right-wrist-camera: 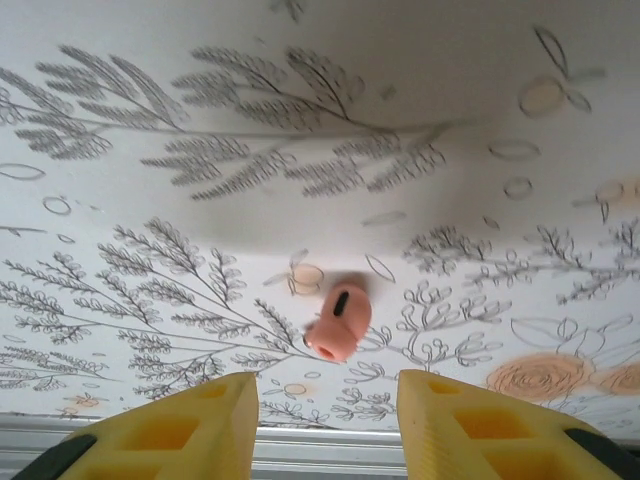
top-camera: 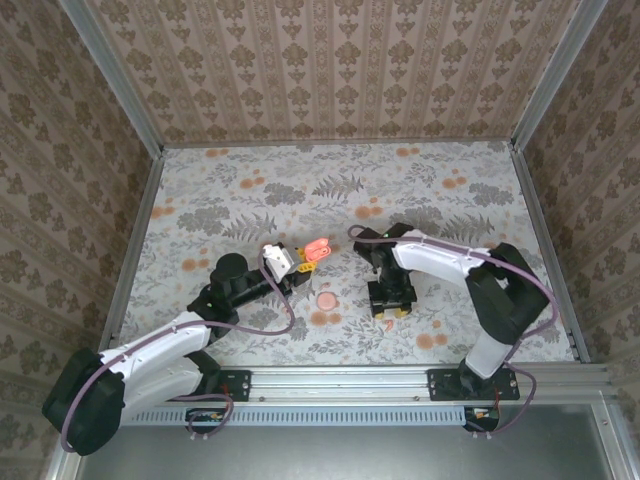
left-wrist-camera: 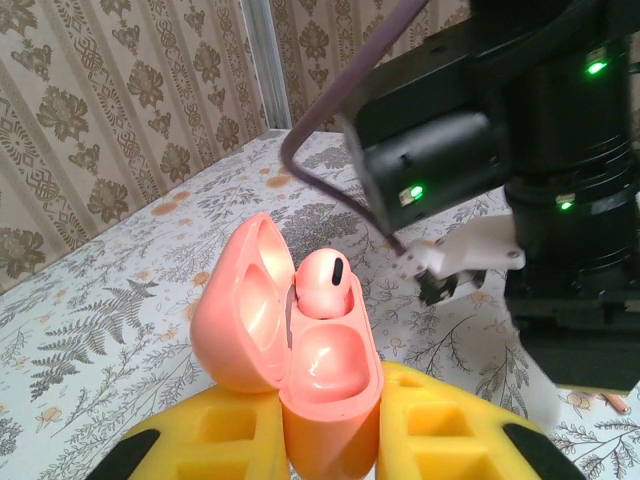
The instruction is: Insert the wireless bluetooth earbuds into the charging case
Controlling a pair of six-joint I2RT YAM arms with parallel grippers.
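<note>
Salmon-pink glossy case [left-wrist-camera: 322, 385], rounded, lid open, clamped in left claw [left-wrist-camera: 330, 435] | we see first earbud [left-wrist-camera: 322, 285] seated inside | second earbud [right-wrist-camera: 338, 322] lies untouched on floral table [right-wrist-camera: 150, 100], just ahead of right claw [right-wrist-camera: 322, 420], yellow fingers spread

Brown papered walls [top-camera: 340, 70] with curly leaf shapes, on three sides. Thin silver metal posts [top-camera: 112, 72] in the corners. Flat white table top [top-camera: 250, 195] printed with grey leaves and orange flowers. Silver metal rail [top-camera: 340, 381] along the near edge. Below, maybe a plain grey floor [top-camera: 350, 450].
</note>
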